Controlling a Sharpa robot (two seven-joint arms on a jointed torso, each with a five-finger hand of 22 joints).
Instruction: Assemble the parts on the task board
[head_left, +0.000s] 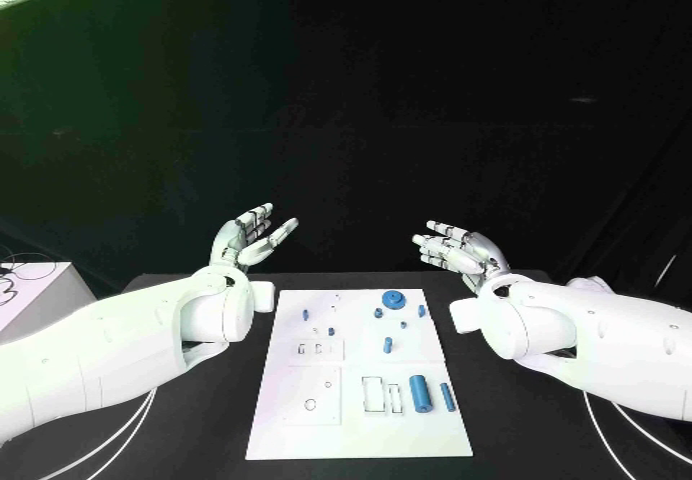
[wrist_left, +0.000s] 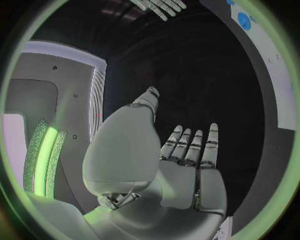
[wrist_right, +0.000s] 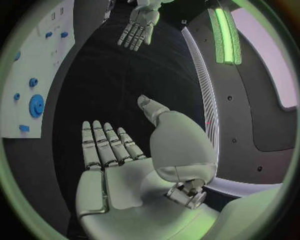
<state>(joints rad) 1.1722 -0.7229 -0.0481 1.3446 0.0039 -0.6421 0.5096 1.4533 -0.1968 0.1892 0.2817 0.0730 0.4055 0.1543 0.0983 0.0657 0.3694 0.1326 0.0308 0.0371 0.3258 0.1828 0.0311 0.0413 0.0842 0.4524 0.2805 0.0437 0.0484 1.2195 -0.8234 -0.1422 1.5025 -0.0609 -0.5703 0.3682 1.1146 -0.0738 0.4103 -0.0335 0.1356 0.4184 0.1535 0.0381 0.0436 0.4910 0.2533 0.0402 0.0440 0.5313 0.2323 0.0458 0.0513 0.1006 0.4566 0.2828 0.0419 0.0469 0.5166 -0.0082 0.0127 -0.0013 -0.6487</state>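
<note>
The black table carries the white task board, which lies flat at its middle between the two arms. The head view takes in the whole board with its cut-outs; each wrist view catches a curved strip of it with a few blue parts.

The left hand is raised above the table's far edge, left of the board, palm facing inward, fingers apart and holding nothing. Its own wrist view shows the palm and straight fingers against dark background, which the head view shows from the side. The right hand mirrors it on the right of the board, also raised, fingers spread, empty. The right wrist view shows its open palm and, across from it, the left hand with fingers hanging apart.

Of the blue parts, the head view shows nine that I can count. Largest is one upright-lying cylinder near the board's near right, with one thinner rod just beside it. One round gear sits at the far edge; the right wrist view shows its teeth. One slim pin lies mid-board. Five small pieces scatter around the far half, too small to tell apart.
</note>
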